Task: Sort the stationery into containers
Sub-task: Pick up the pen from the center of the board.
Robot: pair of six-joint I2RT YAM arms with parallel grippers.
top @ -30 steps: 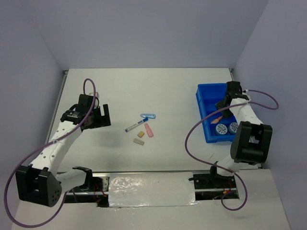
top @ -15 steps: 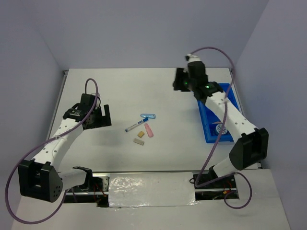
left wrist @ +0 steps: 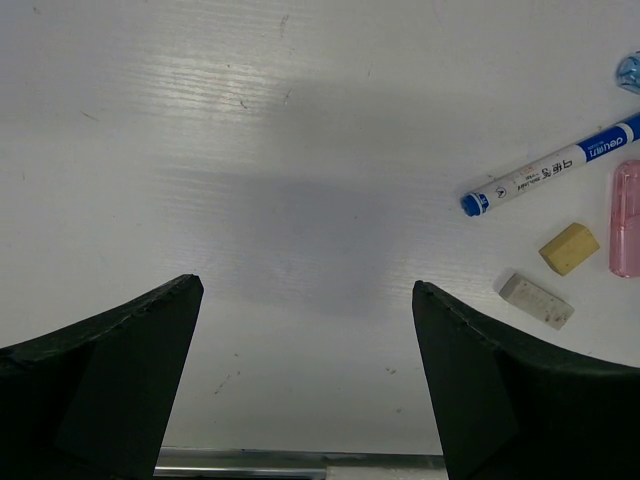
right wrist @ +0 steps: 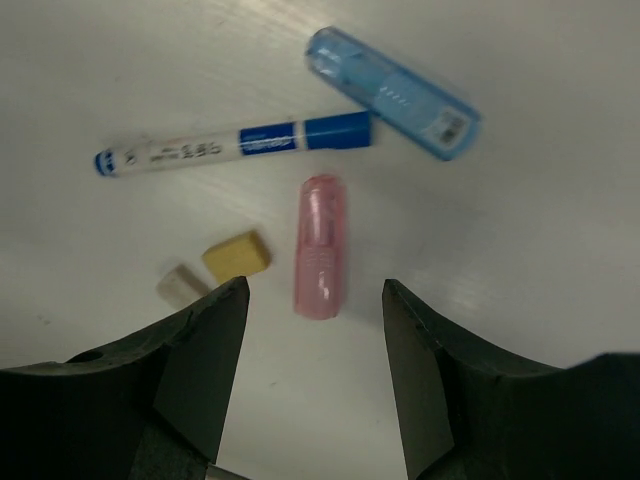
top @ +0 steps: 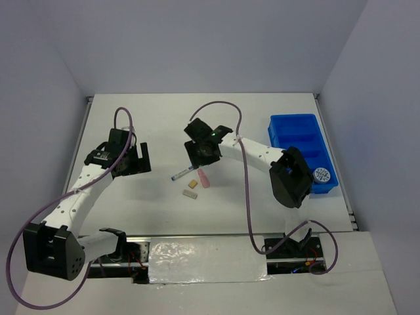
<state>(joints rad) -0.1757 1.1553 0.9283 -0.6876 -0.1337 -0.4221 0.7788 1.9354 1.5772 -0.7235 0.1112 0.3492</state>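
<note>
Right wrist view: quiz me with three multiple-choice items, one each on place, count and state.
1. Where is the pink stick? A in a compartment; B on the table, ahead of the right end effector; C lifted up.
2. Loose items in view? A two; B nine; C five.
3. The right end effector is: A open, empty; B shut on something; C shut, empty.
1 B: it lies flat on the table. 2 C: marker pen, light-blue clip, pink stick, tan eraser, pale eraser. 3 A: fingers apart, gripping nothing.
</note>
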